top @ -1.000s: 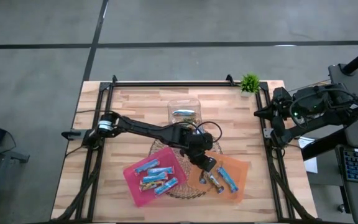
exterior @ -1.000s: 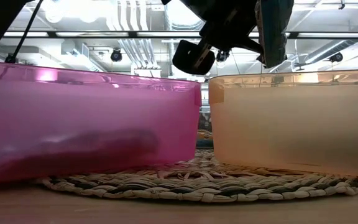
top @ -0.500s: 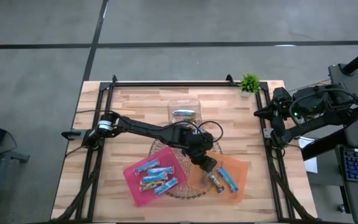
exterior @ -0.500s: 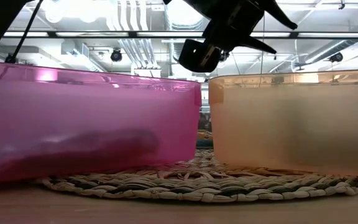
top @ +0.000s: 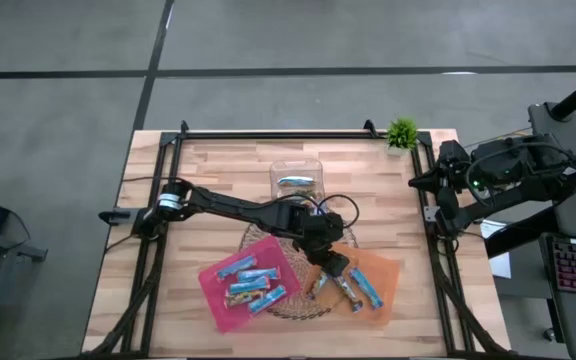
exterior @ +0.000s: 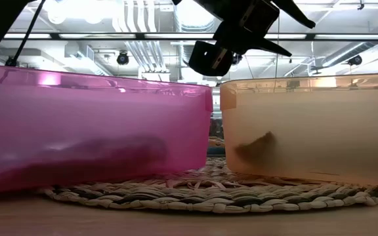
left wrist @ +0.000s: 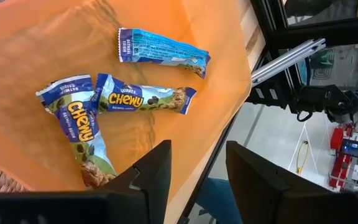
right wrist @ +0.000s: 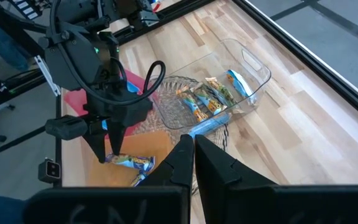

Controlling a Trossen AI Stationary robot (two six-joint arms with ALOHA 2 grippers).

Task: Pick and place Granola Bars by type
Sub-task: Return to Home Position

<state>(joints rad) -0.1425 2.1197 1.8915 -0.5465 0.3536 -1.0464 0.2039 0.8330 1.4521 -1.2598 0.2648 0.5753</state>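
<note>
Left arm reaches across table (top: 208, 170) to orange tray (top: 388, 272). Left gripper (top: 329, 268) hangs above tray, jaws partly open, empty. Three blue bars (left wrist: 145, 99) lie in tray just below claw, untouched. Right gripper (right wrist: 193, 140) at table's right edge, fingers together, empty.

Wooden table (top: 208, 165), black frame rails along its edges. Round woven mat (exterior: 202, 190) carrying pink tray (top: 214, 292) and orange tray (top: 386, 278), side by side. Clear plastic box (top: 296, 163) just behind them. Small green potted plant (top: 402, 132), back right corner.
</note>
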